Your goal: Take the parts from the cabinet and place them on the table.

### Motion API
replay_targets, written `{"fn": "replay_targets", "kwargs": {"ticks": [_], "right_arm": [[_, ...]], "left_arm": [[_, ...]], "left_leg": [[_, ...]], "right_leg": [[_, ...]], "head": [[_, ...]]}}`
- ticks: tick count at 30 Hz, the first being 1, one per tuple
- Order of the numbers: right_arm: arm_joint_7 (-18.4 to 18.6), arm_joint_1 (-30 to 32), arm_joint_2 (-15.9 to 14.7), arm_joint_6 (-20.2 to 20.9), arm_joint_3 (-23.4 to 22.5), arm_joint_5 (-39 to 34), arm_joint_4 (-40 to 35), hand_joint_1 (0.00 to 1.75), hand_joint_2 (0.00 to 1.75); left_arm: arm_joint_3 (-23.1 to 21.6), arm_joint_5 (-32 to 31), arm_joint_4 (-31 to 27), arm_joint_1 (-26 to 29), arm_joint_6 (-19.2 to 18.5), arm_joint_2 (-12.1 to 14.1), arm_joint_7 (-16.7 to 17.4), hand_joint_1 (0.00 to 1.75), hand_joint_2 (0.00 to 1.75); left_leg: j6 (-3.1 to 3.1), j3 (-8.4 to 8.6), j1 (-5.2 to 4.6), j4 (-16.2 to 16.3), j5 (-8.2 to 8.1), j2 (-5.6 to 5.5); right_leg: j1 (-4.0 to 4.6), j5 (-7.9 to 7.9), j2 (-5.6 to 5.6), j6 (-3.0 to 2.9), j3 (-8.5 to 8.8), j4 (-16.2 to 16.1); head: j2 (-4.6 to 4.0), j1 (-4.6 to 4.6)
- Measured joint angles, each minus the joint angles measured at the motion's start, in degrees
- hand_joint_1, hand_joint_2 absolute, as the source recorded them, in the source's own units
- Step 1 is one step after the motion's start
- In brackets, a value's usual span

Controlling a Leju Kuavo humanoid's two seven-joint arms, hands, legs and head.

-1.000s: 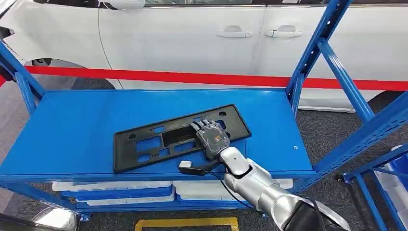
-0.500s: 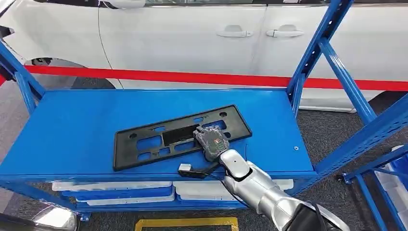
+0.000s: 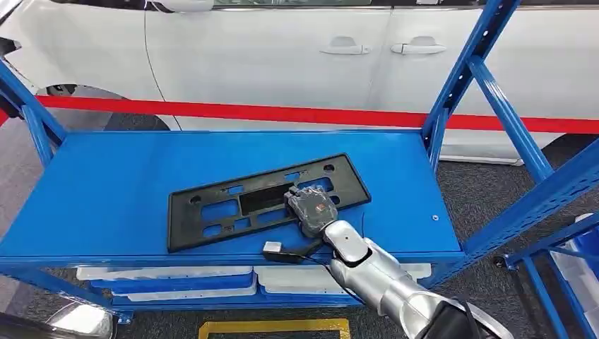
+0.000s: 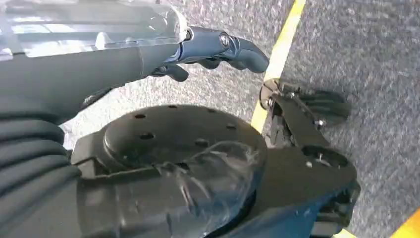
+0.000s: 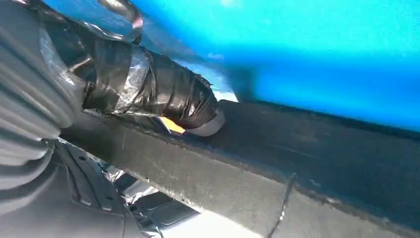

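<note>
- Your right hand reaches in from the near edge of the blue shelf and lies on the black plate frame, fingers curled down over its near long side. The head view hides the fingertips under the hand's back.
- The right wrist view shows what the head view does not: a thumb wrapped in black tape pressing on the frame's edge, so the hand is clamped on the frame.
- The frame lies flat and slanted across the shelf's middle, with bare blue surface on both sides and behind it.
- A blue upright post stands by the shelf's far right corner.
- Your left hand hangs over grey floor with a yellow line, fingers open and holding nothing.
- Beyond the shelf stand a red bar and a white car.
</note>
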Motion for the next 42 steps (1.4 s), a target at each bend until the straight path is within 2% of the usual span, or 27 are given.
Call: {"fn": "replay_targets", "kwargs": {"ticks": [7, 8, 9, 11, 12, 14, 15, 16, 17, 18, 20, 21, 22, 25, 26, 28, 30, 31, 32, 33, 35, 36, 37, 38, 40, 41, 42], "right_arm": [[-6.76, 3.47, -2.56, -0.51, -1.60, -6.53, -9.65, 1.75, 1.75], [-7.98, 3.92, -3.23, 0.38, -1.79, -8.17, -12.59, 1.75, 1.75], [-8.90, 4.20, -4.02, 1.50, -2.05, -9.61, -15.54, 1.75, 1.75], [-10.15, 4.87, -5.49, 3.08, -2.91, -11.66, -21.57, 1.75, 1.75], [-10.56, 4.93, -6.09, 3.41, -3.34, -12.13, -23.86, 1.75, 1.75], [-10.83, 5.20, -6.97, 3.69, -3.85, -12.51, -27.00, 1.75, 1.75], [-10.85, 5.69, -7.35, 3.76, -4.00, -12.51, -28.07, 1.75, 1.75], [-10.82, 6.33, -7.56, 3.78, -4.11, -12.55, -29.03, 1.75, 1.75], [-11.14, 6.81, -7.89, 3.78, -4.20, -12.64, -29.96, 1.75, 1.75], [-11.53, 6.95, -8.17, 3.78, -4.20, -12.90, -30.54, 1.75, 1.75], [-12.73, 6.94, -8.61, 4.33, -4.33, -14.06, -32.44, 1.75, 1.75], [-12.99, 7.02, -8.89, 5.25, -4.42, -14.64, -33.52, 1.75, 1.75], [-13.25, 7.21, -9.03, 6.03, -4.42, -15.07, -34.91, 1.75, 1.75], [-13.64, 7.70, -9.49, 6.77, -4.41, -15.39, -37.79, 1.75, 1.75], [-13.69, 7.70, -9.55, 6.88, -4.42, -15.48, -38.36, 1.75, 1.75], [-14.50, 7.72, -9.81, 7.43, -4.42, -15.98, -39.59, 1.75, 1.75], [-15.83, 8.02, -10.03, 7.87, -4.39, -16.36, -40.55, 1.75, 1.75], [-16.25, 8.23, -10.10, 8.33, -4.37, -16.66, -40.85, 1.75, 1.75], [-16.44, 8.39, -10.14, 8.76, -4.33, -16.92, -41.16, 1.75, 1.75], [-16.51, 8.42, -10.19, 9.22, -4.28, -17.16, -41.42, 1.75, 1.75], [-16.79, 8.39, -10.38, 10.24, -4.20, -17.80, -42.27, 1.75, 1.75], [-16.90, 8.37, -10.40, 10.51, -4.20, -17.97, -42.51, 1.75, 1.75], [-17.14, 8.39, -10.47, 10.84, -4.13, -18.23, -43.17, 1.75, 1.75], [-17.27, 8.42, -10.56, 11.12, -4.07, -18.34, -43.47, 1.75, 1.75], [-17.64, 8.43, -10.62, 11.67, -3.81, -18.84, -44.17, 1.75, 1.75], [-17.93, 8.45, -10.80, 11.80, -3.58, -19.11, -44.59, 1.75, 1.75], [-18.43, 8.48, -11.24, 12.11, -3.30, -19.53, -45.01, 1.75, 1.75]], "left_arm": [[0.24, 0.64, 0.00, 0.32, 1.62, -0.02, 1.01, 0.00, 1.75], [0.26, 0.59, 0.00, 0.38, 1.80, -0.02, 1.51, 0.00, 1.75], [0.26, 0.48, 0.00, 0.39, 1.80, -0.02, 1.79, 0.00, 1.75], [0.26, 0.46, 0.00, 0.26, 1.80, -0.24, 2.08, 0.00, 1.75], [0.26, 0.46, 0.00, 0.26, 1.84, -0.31, 2.08, 0.00, 1.75], [0.26, 0.48, 0.00, 0.21, 1.89, -0.31, 2.08, 0.00, 1.75], [0.26, 0.46, 0.00, 0.12, 1.89, -0.31, 2.08, 0.00, 1.75], [0.26, 0.48, 0.00, 0.11, 1.91, -0.31, 2.06, 0.00, 1.75], [0.26, 0.48, 0.00, 0.09, 1.89, -0.31, 2.06, 0.00, 1.75], [0.26, 0.48, 0.00, 0.05, 1.89, -0.31, 1.99, 0.00, 1.75], [0.26, 0.51, 0.00, -0.07, 1.89, -0.31, 1.77, 0.00, 1.75], [0.26, 0.49, 0.00, -0.06, 1.86, -0.14, 1.60, 0.00, 1.75], [0.28, 0.40, 0.00, -0.16, 1.86, -0.20, 1.51, 0.00, 1.75], [0.28, 0.09, 0.00, -0.28, 1.84, -0.17, 1.38, 0.00, 1.75], [0.28, 0.07, 0.00, -0.30, 1.86, -0.17, 1.38, 0.00, 1.75], [0.28, 0.02, 0.00, -0.34, 1.93, -0.18, 1.38, 0.00, 1.75], [0.28, 0.02, 0.00, -0.65, 1.80, -0.07, 1.34, 0.00, 1.75], [0.28, 0.02, 0.00, -0.82, 1.75, 0.00, 1.34, 0.00, 1.75], [0.28, 0.02, 0.00, -0.87, 1.71, 0.00, 1.34, 0.00, 1.75], [0.28, 0.00, 0.00, -0.87, 1.64, 0.00, 1.36, 0.00, 1.75], [0.28, -0.15, 0.00, -0.81, 1.41, 0.00, 1.42, 0.00, 1.75], [0.28, -0.15, 0.00, -0.82, 1.38, 0.00, 1.42, 0.00, 1.75], [0.28, -0.17, 0.00, -0.82, 1.34, 0.05, 1.49, 0.00, 1.75], [0.28, -0.21, 0.00, -0.66, 1.34, 0.00, 1.49, 0.00, 1.75], [0.28, -0.46, 0.00, -0.62, 1.23, 0.02, 1.49, 0.00, 1.75], [0.28, -0.52, 0.00, -0.43, 1.14, 0.00, 1.49, 0.00, 1.75], [0.28, -0.54, 0.02, -0.57, 1.08, -0.11, 1.44, 0.00, 1.75]], "left_leg": [[0.00, -0.30, -0.02, 0.04, 0.00, -0.01], [0.50, -0.57, -0.45, 0.50, -0.10, -0.01], [0.77, -0.48, -0.36, 0.21, 0.07, 0.01], [1.31, 0.63, 0.48, -1.99, 1.29, 0.36], [1.61, 0.87, 0.58, -2.60, 1.49, 0.34], [1.68, 0.90, 0.64, -2.61, 1.46, 0.54], [1.63, 0.92, 0.65, -2.55, 1.34, 0.54], [1.50, 0.94, 0.75, -2.32, 1.32, 0.53], [1.32, 0.92, 0.90, -2.04, 1.20, 0.47], [0.95, 0.91, 1.14, -1.57, 0.86, 0.39], [-0.13, 0.71, 1.69, 0.13, -0.46, 0.27], [-0.76, 0.20, 1.54, 0.52, -0.94, 0.19], [-1.25, -0.50, 1.44, 1.33, -1.21, 0.20], [-1.94, -0.44, 1.43, 1.61, -1.16, 0.20], [-2.20, -0.53, 1.59, 1.93, -1.87, 0.21], [-2.35, -2.18, 1.59, 6.41, -5.87, 0.23], [-2.47, -5.58, 1.50, 15.37, -10.67, 0.22], [-2.37, -6.59, 1.47, 18.59, -11.69, 0.22], [-2.16, -6.33, 1.40, 18.94, -11.17, 0.22], [-1.79, -4.93, 1.28, 16.87, -9.48, 0.22], [-0.61, 0.74, 0.82, 7.04, -4.88, 0.21], [0.19, 3.25, 0.42, 2.39, -4.28, 0.20], [0.23, 3.92, 0.34, 0.82, -4.85, 0.31], [0.01, 3.34, 0.05, 1.10, -3.84, 0.28], [0.34, 2.69, -0.27, 0.57, -3.19, 0.12], [0.64, 2.44, 0.03, -0.42, -2.03, 0.08], [0.68, 2.37, 0.38, -1.10, -0.72, 0.19]], "right_leg": [[-0.05, 0.02, -0.03, 0.02, -0.27, 0.00], [-0.50, 0.36, -0.04, 0.64, -0.26, -0.39], [-0.49, 0.49, 0.03, 0.79, -0.26, -0.57], [-0.29, -0.11, -0.01, 1.05, -0.07, -0.36], [-0.19, -1.66, -0.03, 1.23, -0.99, 1.56], [-0.73, -6.23, -0.04, 1.83, -5.37, 10.82], [-1.08, -7.46, -0.05, 2.16, -7.32, 14.72], [-1.44, -7.44, -0.07, 2.53, -8.54, 16.92], [-1.77, -6.15, -0.11, 2.86, -8.26, 16.22], [-2.11, -3.92, -0.16, 3.16, -6.89, 13.25], [-2.90, 0.98, -0.67, 4.00, -2.04, 2.93], [-2.43, -0.91, -0.63, 4.04, -1.31, 2.64], [-1.91, -0.28, -0.19, 2.92, -1.61, 2.91], [-1.87, -0.88, -0.11, 1.31, -2.37, 3.13], [-2.13, -0.68, -0.20, 0.65, -2.37, 2.69], [-1.97, -0.33, -0.32, -0.23, -2.68, 2.63], [-1.47, 0.13, -0.52, -0.89, -3.37, 2.64], [-1.15, 0.41, -0.58, -1.13, -3.77, 2.65], [-0.92, 0.67, -0.58, -1.23, -4.07, 2.66], [-0.72, 1.01, -0.55, -1.29, -4.39, 2.66], [-0.31, 1.78, -0.33, -1.24, -4.94, 2.66], [-0.26, 2.15, -0.31, -1.15, -5.17, 2.66], [-0.06, 2.61, -0.31, -0.69, -5.42, 2.63], [-0.43, 3.15, -0.40, -0.33, -5.38, 2.28], [-0.83, 4.32, -0.70, 0.40, -5.33, 1.54], [-0.57, 5.11, -0.73, 0.86, -5.35, 0.93], [-0.82, 3.72, -0.53, 1.09, -5.75, 1.21]], "head": [[0.00, 0.00], [0.00, 0.00], [0.00, -0.02], [0.00, 0.00], [0.02, 0.09], [0.00, 0.07], [0.00, 0.07], [0.02, 0.04], [0.00, 0.09], [0.00, 0.04], [0.00, 0.07], [0.00, 0.15], [0.02, 0.04], [0.02, 0.13], [0.02, 0.07], [0.00, 0.09], [0.00, 0.09], [0.00, 0.09], [0.00, 0.07], [0.00, 0.09], [0.00, 0.09], [0.00, 0.07], [0.00, 0.15], [0.00, 0.06], [0.00, 0.09], [0.00, 0.11], [0.00, 0.11]]}}
